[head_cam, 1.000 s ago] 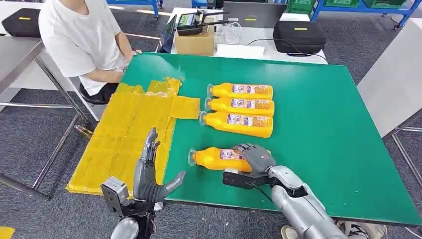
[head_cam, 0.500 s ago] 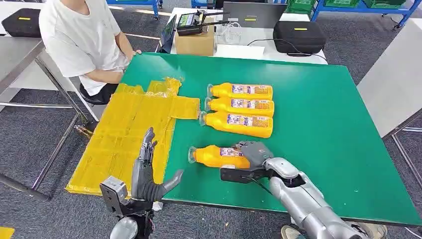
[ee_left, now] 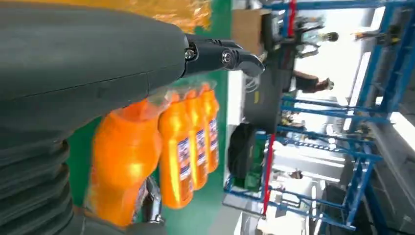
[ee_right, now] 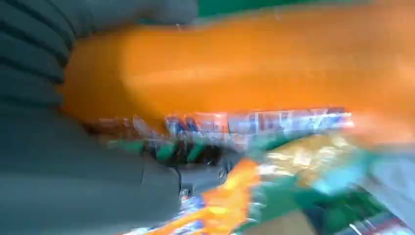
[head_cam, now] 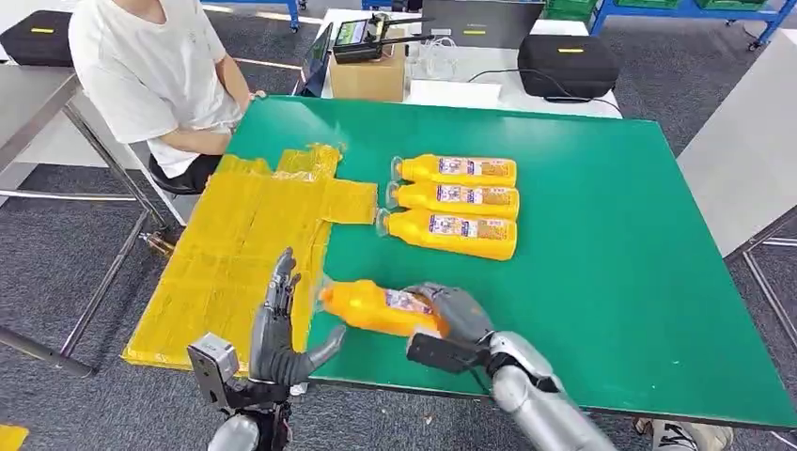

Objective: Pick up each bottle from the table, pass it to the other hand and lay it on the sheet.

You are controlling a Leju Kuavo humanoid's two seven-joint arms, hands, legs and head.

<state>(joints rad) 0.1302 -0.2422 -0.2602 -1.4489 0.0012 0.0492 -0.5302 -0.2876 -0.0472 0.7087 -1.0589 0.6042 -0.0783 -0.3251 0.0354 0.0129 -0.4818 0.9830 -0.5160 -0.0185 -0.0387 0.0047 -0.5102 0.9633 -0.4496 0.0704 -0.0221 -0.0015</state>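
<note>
The right hand (head_cam: 449,313) grips an orange bottle (head_cam: 376,306) around its base end, lifted off the green worktop (head_cam: 601,244) with its cap end pointing at the left hand (head_cam: 280,329). That hand is upright beside it, fingers spread, over the yellow sheet (head_cam: 235,254). Three more bottles (head_cam: 453,200) lie side by side farther back. A person in a white shirt (head_cam: 150,75) sits at the far corner.

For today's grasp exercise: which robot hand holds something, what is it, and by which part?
The right robot hand grips an orange bottle around its base end; the left robot hand holds nothing.
</note>
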